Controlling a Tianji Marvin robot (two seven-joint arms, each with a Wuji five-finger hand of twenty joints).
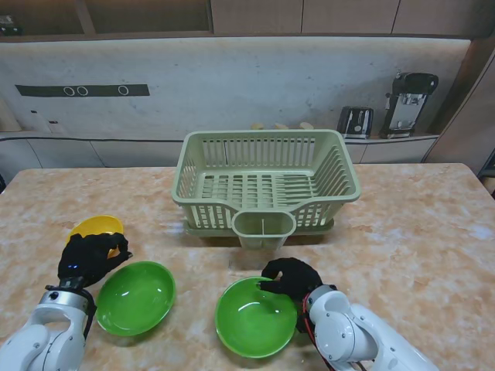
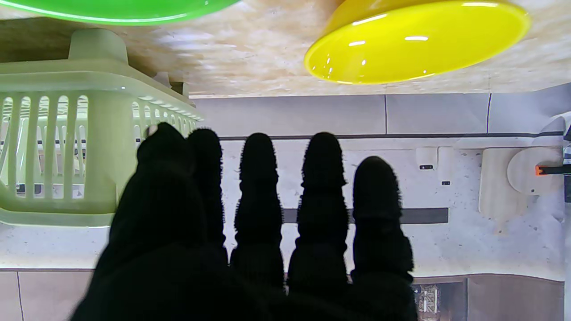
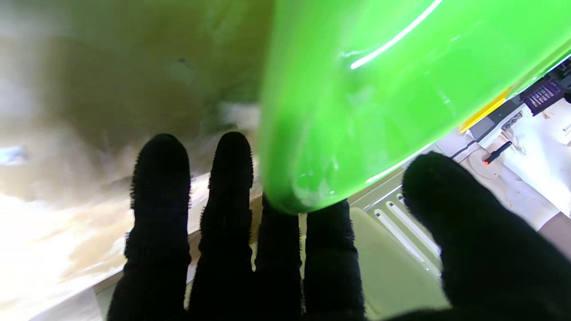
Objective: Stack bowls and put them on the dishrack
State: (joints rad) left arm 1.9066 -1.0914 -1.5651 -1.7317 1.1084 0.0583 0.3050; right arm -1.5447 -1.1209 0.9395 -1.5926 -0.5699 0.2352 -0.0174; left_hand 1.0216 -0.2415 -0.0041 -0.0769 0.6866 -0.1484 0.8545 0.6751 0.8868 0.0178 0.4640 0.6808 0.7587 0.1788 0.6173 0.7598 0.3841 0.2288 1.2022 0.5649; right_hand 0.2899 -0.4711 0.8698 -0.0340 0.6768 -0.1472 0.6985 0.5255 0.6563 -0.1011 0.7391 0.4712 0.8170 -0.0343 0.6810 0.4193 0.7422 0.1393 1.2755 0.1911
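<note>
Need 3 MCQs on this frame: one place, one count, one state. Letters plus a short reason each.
1. Where is the yellow bowl?
A. in the dishrack
B. far left, beside the left hand
C. inside a green bowl

2. How many green bowls are on the table?
A. one
B. two
C. three

3. What does the dishrack hold?
A. nothing
B. stacked bowls
C. one bowl

Answers:
1 B, it sits at the left hand.
2 B, the left green bowl and the right green bowl, the latter at the right hand.
3 A, its slatted floor is bare.
</note>
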